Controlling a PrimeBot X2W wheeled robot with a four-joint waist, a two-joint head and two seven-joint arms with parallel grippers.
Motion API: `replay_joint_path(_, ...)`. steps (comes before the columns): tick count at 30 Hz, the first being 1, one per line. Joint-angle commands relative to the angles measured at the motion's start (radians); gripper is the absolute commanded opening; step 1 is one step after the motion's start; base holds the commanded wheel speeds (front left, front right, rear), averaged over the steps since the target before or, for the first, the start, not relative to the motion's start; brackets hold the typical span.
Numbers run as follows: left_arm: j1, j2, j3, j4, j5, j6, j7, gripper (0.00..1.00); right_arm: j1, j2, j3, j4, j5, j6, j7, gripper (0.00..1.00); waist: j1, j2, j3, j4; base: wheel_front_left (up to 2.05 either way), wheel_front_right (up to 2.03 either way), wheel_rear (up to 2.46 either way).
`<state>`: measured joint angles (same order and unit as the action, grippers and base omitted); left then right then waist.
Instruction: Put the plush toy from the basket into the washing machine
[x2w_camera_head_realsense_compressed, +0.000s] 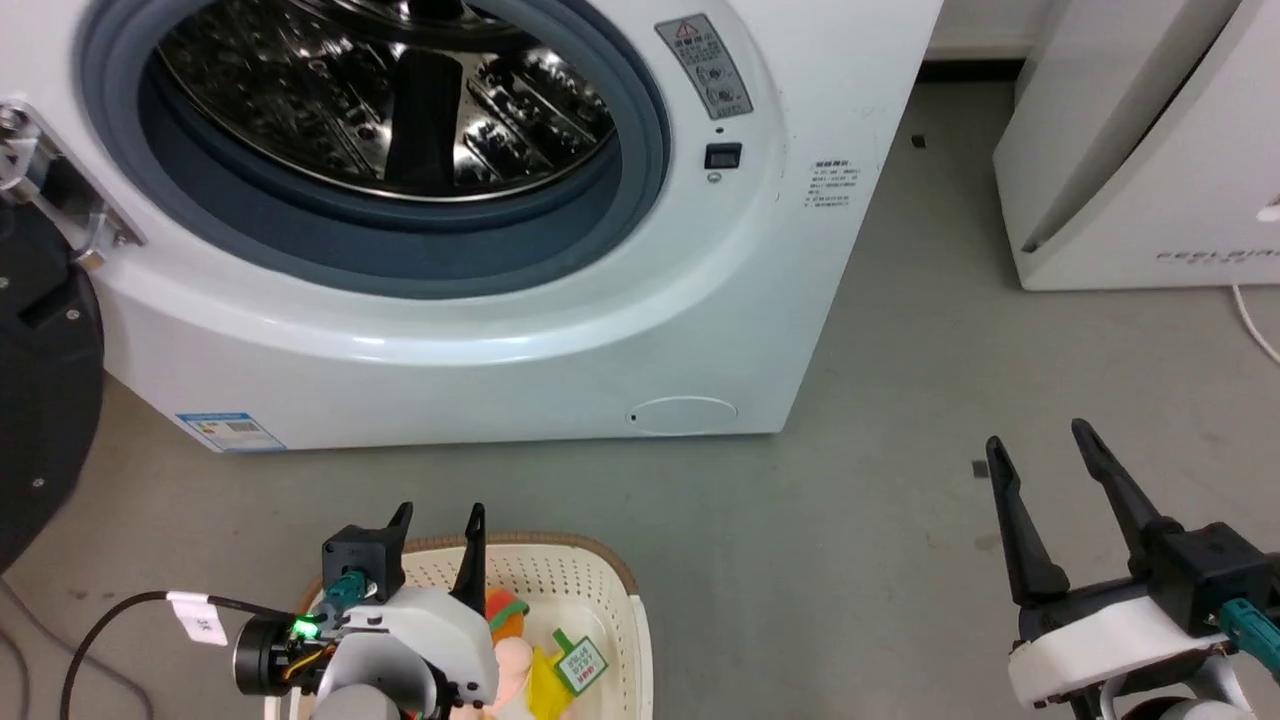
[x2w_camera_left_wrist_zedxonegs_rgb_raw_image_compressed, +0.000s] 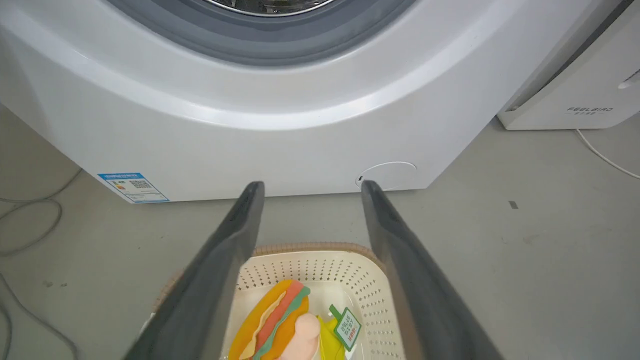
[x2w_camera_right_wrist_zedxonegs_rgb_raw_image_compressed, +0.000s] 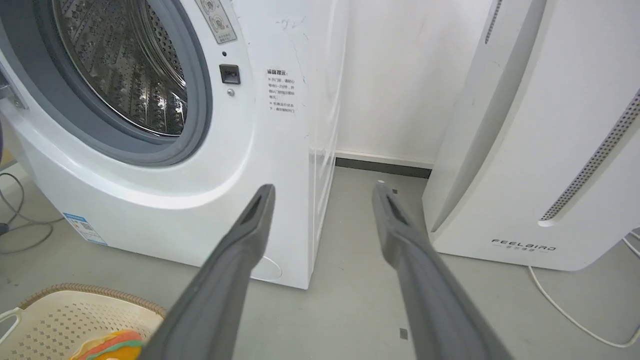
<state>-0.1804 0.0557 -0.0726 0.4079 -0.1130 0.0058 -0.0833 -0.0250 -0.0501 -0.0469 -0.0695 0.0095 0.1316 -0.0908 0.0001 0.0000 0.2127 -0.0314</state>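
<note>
Washing machine (x2w_camera_head_realsense_compressed: 480, 340) upper left of head view, mouth open. Basket (x2w_camera_head_realsense_compressed: 570, 572) bottom left-centre. Left gripper (x2w_camera_head_realsense_compressed: 440, 512) over it, fingers spread, empty. Right gripper (x2w_camera_head_realsense_compressed: 1038, 435) lower right, spread, idle. Plush toy (x2w_camera_head_realsense_compressed: 503, 615) inside basket. Advise straight descent, straddle head, avoid tag (x2w_camera_head_realsense_compressed: 581, 664).

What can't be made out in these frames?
Lower body of the plush toy: head view, hidden behind the left end effector and cut by the bottom edge.
Near half of the basket: cut by the bottom edge, head and left wrist views.
Most of the door: head view, past the left edge.
Print on the warning label and paper tag: too small to read.
</note>
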Motion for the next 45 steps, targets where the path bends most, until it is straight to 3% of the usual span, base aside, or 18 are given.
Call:
replay_joint_path(1, -0.026, 0.007, -0.003, 0.027, -0.012, -0.003, -0.009, 1.0, -0.017, 0.0, -0.004, -0.009, 0.0, 0.0, -0.01, 1.0, 0.0, 0.0, 0.021, -0.006, 0.0, 0.0, 0.0)
replay_joint_path(31, -0.266, 0.058, -0.063, 0.394, -0.11, -0.023, 0.025, 1.0, -0.084, 0.0, -0.021, -0.075, 0.015, -0.001, -0.072, 1.0, -0.0001, 0.0, 0.315, -0.065, 0.0, 0.0, 0.0)
replay_joint_path(45, -0.345, 0.073, -0.098, 0.54, -0.159, -0.01, 0.063, 1.0, -0.106, 0.0, -0.033, -0.107, 0.012, -0.001, -0.102, 1.0, -0.0001, 0.0, 0.428, -0.076, 0.0, 0.0, 0.0)
